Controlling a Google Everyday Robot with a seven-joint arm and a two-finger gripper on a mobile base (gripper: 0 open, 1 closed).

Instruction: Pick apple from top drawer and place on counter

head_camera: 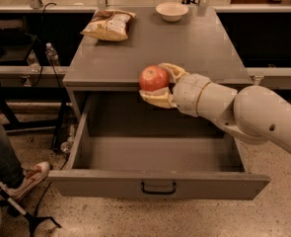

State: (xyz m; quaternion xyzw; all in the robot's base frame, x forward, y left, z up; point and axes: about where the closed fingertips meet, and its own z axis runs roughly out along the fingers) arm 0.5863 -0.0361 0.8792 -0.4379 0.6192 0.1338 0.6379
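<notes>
The red-orange apple [154, 78] is held in my gripper [157, 84], whose pale fingers [157, 99] close around it from above and below. The apple hangs level with the front lip of the grey counter [199, 48], above the back of the open top drawer [160, 154]. The drawer is pulled fully out; its grey floor shows nothing on it. Its front panel carries a small dark pull handle [158, 187]. My arm reaches in from the right.
A chip bag [109, 23] lies at the counter's back left and a white bowl [172, 11] at the back centre. A person's leg and shoe [24, 177] are at the lower left, next to a tripod leg. Dark shelving flanks the cabinet.
</notes>
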